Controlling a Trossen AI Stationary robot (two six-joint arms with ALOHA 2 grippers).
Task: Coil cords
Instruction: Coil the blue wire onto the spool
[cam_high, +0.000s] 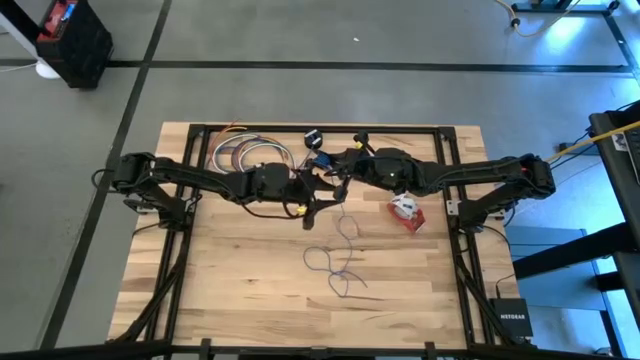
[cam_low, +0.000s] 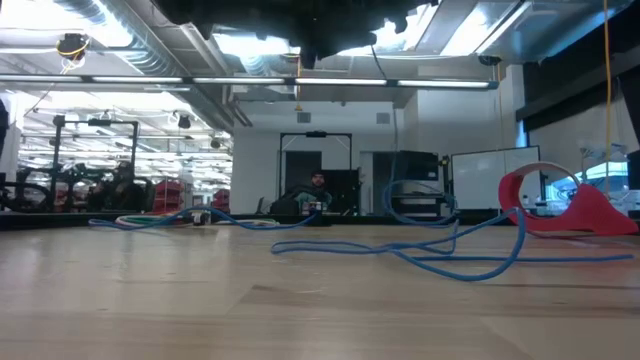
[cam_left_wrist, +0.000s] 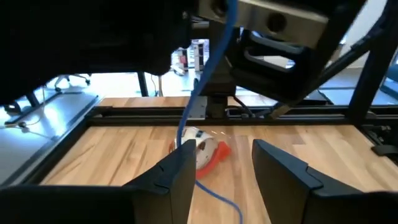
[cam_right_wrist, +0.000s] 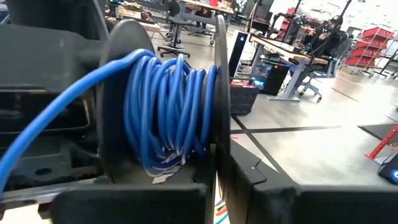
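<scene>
The thin blue cord (cam_high: 340, 255) lies in loose loops on the table's middle; it also shows in the low view (cam_low: 440, 255). One end rises to a black round spool (cam_right_wrist: 118, 74), where several turns (cam_right_wrist: 168, 106) are wound. My right gripper (cam_high: 342, 178) is shut on the spool above the table's middle. My left gripper (cam_left_wrist: 224, 168) is open just left of it (cam_high: 318, 197), and the rising cord (cam_left_wrist: 196, 93) passes by one fingertip. The red-and-white tape dispenser (cam_high: 406, 212) lies on the table to the right and shows in the left wrist view (cam_left_wrist: 208, 154). My right gripper holds the black spool with its fingers shut on the edge of one flange. The spool is lifted clear of the table. The cord (cam_right_wrist: 56, 112) leaves it and hangs down to the table. My left gripper: the cord runs at its one fingertip (cam_left_wrist: 181, 155); whether it touches, I cannot tell.
A coil of coloured cords (cam_high: 250, 155) lies at the table's far left, and small dark parts (cam_high: 315, 137) lie by the far edge. The black frame rail (cam_high: 320, 127) runs around the table. The near half of the table (cam_high: 250, 300) is bare wood.
</scene>
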